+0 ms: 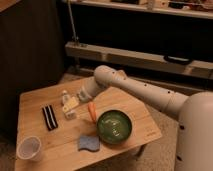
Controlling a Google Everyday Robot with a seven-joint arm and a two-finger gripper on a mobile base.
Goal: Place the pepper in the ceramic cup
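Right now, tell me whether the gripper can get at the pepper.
Probably yes. The gripper is well above the table beside the pepper, with only bare wood showing between them. The green bowl sits by the pepper's other side, so come in from the gripper's side.

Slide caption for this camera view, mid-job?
End effector well above the table near the pepper, by the green bowl; ceramic cup empty at the table corner.

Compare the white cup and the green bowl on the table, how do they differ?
The ceramic cup is white and narrow; the green bowl is dark green and clearly wider. The cup stands at the picture's lower left corner of the table, far from the pepper; the bowl sits close beside it. Both stand upright on the wood. The gripper hangs over the table's middle, beside the pepper.
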